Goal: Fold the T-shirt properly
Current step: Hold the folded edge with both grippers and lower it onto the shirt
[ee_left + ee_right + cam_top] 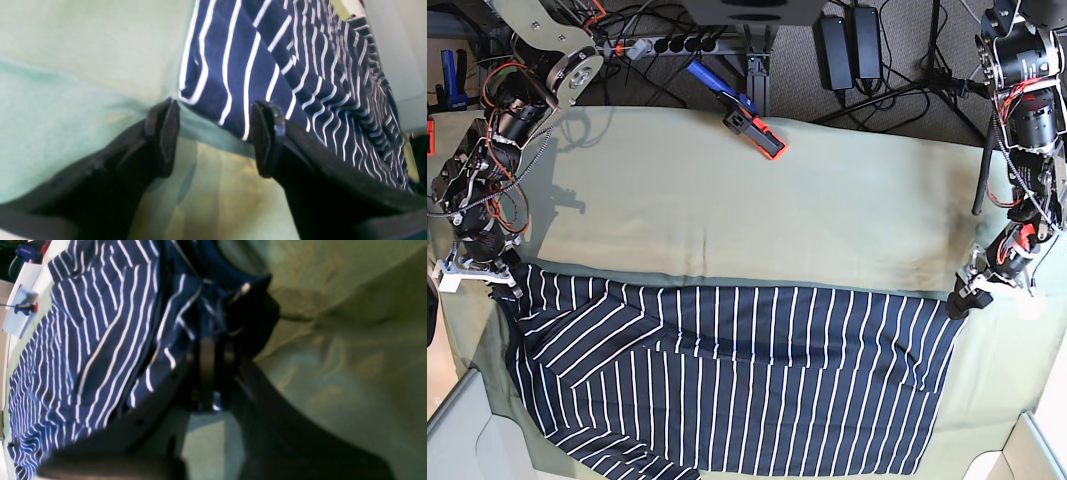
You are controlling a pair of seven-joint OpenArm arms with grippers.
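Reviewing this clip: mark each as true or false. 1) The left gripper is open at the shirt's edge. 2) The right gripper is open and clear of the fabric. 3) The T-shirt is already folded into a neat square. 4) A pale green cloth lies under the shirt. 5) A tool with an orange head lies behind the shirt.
1) True: the left gripper stands open at the T-shirt edge.
2) False: the right gripper is shut on the T-shirt's fabric.
3) False: it lies spread out wide, with only a sleeve area turned over.
4) True: the pale green cloth covers the table.
5) True: the orange-headed tool lies there.
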